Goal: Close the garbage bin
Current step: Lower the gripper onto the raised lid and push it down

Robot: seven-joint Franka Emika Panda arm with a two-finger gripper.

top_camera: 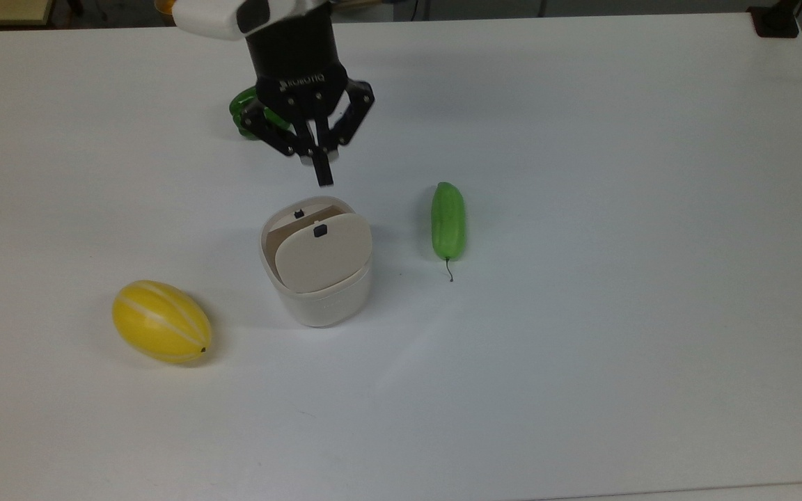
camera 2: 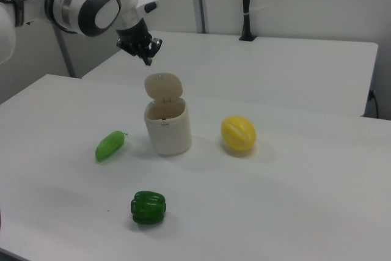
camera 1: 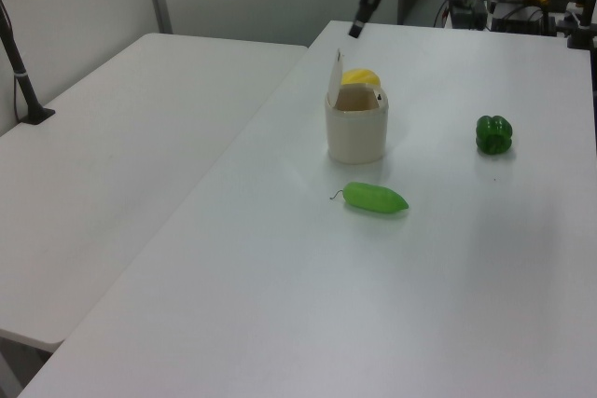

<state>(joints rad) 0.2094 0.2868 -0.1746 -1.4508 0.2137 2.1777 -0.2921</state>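
- The Franka arm's gripper (top_camera: 324,177) hangs above the white table (top_camera: 617,209), its jaws pressed together into one dark tip and pinching nothing
- The garbage bin (top_camera: 317,268) stands near the table's middle with its beige lid (top_camera: 323,252) tipped up on its hinge, the mouth open; in the right view the lid (camera 2: 163,85) stands nearly upright above the tub
- In the top view the bin lies at 6 o'clock from the jaws, just beside them in the picture yet apart; the right view puts the tip higher than the lid and at its 10 o'clock
- The hinge looks to sit on the bin's far side from the jaws, so a push from above seems the likely closing move
- A yellow melon (top_camera: 161,321) lies at the bin's 8 o'clock in the top view, a cucumber (top_camera: 447,220) at 2 o'clock, and a green pepper (camera 2: 148,207) sits well apart
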